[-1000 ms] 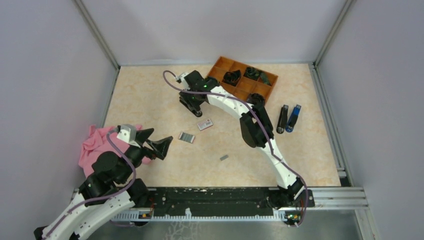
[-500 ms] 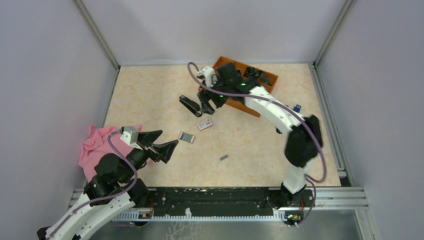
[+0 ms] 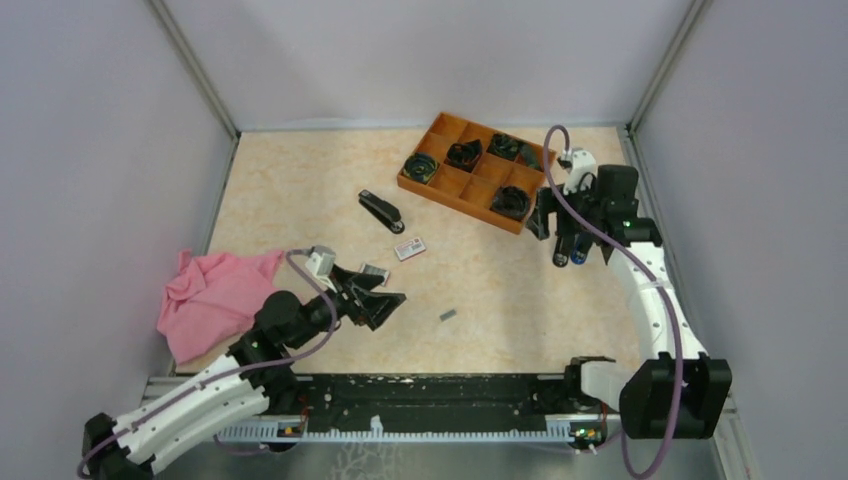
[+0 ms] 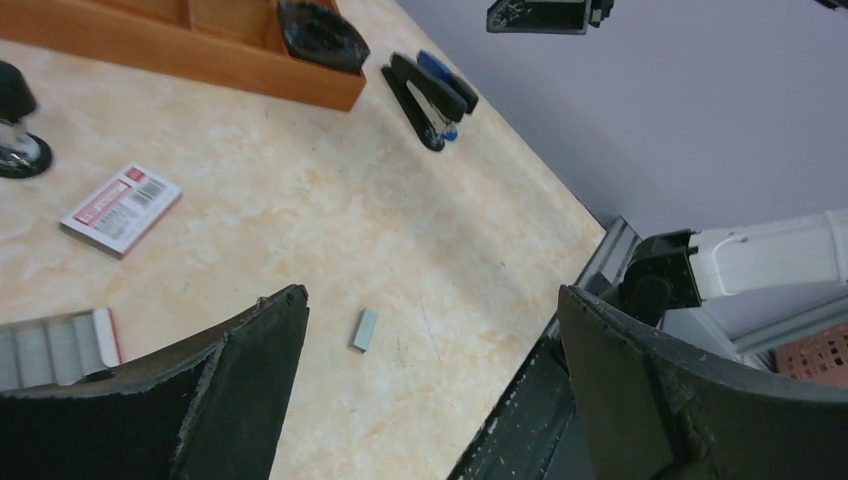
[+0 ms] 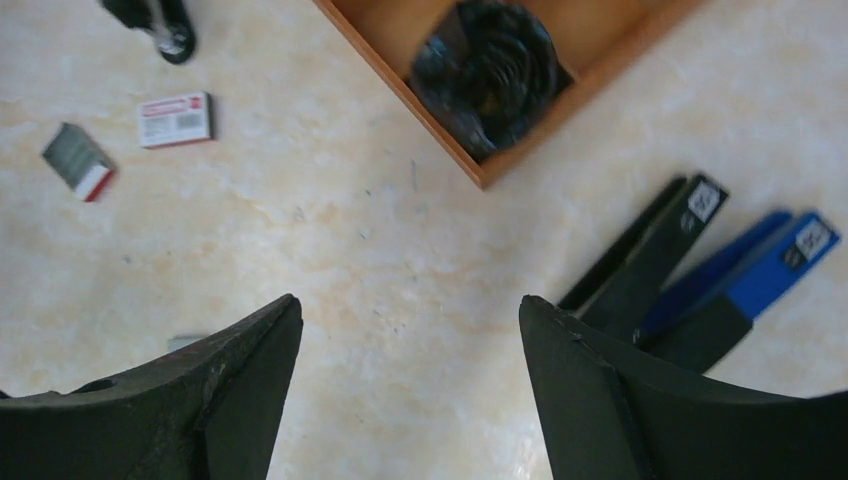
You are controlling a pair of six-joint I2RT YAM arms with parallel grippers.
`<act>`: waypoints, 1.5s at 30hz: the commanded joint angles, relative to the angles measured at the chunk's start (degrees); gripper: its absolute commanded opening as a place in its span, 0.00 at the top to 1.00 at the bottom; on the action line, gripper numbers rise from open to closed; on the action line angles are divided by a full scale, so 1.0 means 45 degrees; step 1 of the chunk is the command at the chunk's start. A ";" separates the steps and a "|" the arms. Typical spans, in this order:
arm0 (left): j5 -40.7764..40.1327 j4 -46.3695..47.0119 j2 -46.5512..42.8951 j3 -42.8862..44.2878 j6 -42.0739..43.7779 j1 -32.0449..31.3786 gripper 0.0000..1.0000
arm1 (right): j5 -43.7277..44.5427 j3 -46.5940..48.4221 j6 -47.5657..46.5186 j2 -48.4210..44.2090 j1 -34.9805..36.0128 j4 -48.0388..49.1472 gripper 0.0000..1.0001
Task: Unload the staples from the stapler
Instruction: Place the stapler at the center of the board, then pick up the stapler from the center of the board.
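- The staples (image 3: 447, 315), one short grey strip, lie flat on the table (image 3: 300, 190), right of the left gripper (image 3: 390, 293) and apart from it.
- In the left wrist view the strip shows between the two spread fingers, closer to the left one and touching neither.
- Left jaws are wide apart and hold nothing. A grey ribbed block (image 3: 373, 271) with a red end sits just beside one finger, partly hidden by it.
- Right gripper (image 3: 563, 240) is spread and empty too. It hangs over a second black stapler (image 5: 650, 260) and a blue stapler (image 5: 750, 270), which lie side by side at the right of the table, well apart from the staples.
- The stapler (image 3: 382, 211) lies alone near the left corner of the orange tray (image 3: 455, 204), with no gripper on it.
- Half a second ago the right gripper was next to that stapler, and a second ago on it. It has since swung across to the right side.
- The left arm has come forward off the pink cloth (image 3: 210, 300) toward the middle. Stapler, strip and box (image 3: 409, 248) lie where they did.
- The box carries a red and white label whose print is too small to read. The two right-hand staplers have small white end labels, also unreadable.
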 commanded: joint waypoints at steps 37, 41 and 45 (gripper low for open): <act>0.0969 0.5447 0.3275 -0.1944 -0.1450 0.0046 0.01 | 0.6921 -0.0780 0.3610 0.4408 -0.0638 0.1567 0.43; 0.0930 0.5405 0.3192 -0.1988 -0.1432 0.0051 0.01 | 0.6947 -0.0706 0.3626 0.4778 -0.0635 0.1565 0.50; 0.0950 0.5395 0.3102 -0.2032 -0.1430 0.0060 0.01 | 0.7062 -0.0646 0.3607 0.5097 -0.0637 0.1588 0.53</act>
